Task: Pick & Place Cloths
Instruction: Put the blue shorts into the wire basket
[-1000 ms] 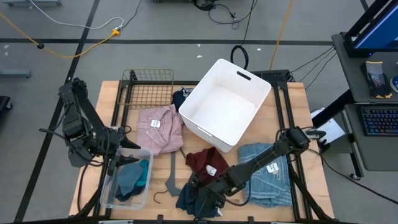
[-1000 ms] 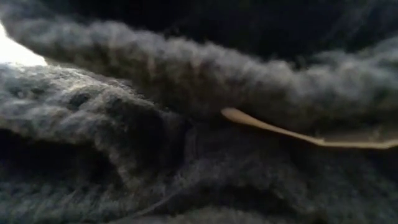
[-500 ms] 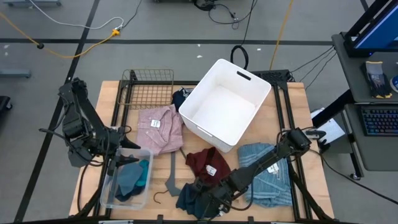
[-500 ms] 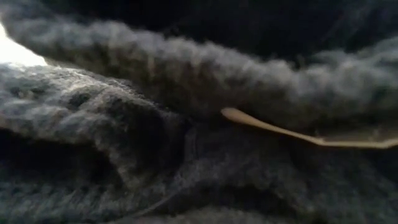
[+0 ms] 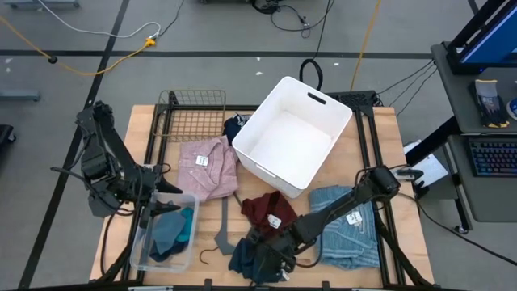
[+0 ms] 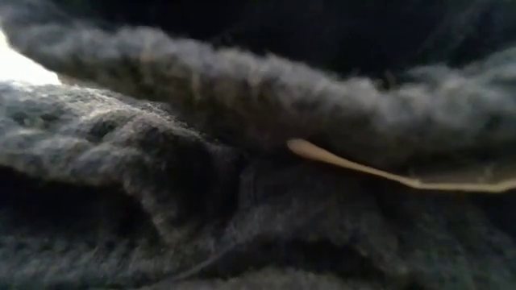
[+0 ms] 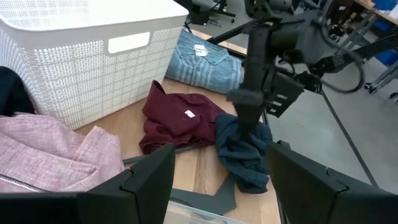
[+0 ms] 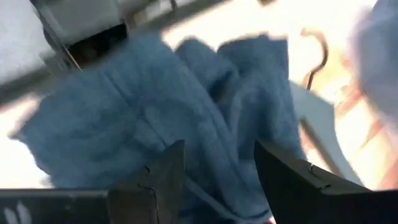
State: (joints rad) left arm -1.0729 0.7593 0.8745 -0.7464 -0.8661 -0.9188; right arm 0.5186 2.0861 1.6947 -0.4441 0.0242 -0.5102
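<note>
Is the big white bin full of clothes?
No. In the high view the white bin shows only its bare white floor, while the pink cloth lies outside it on the table.

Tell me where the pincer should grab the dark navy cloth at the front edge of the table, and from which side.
Take the dark navy cloth at its bunched top fold, coming straight down from above. It lies crumpled in a heap beside the maroon cloth and the grey hanger, so a raised ridge probably gives the fingers fabric to pinch. The right pincer is right over it, fingers apart in the right wrist view.
</note>
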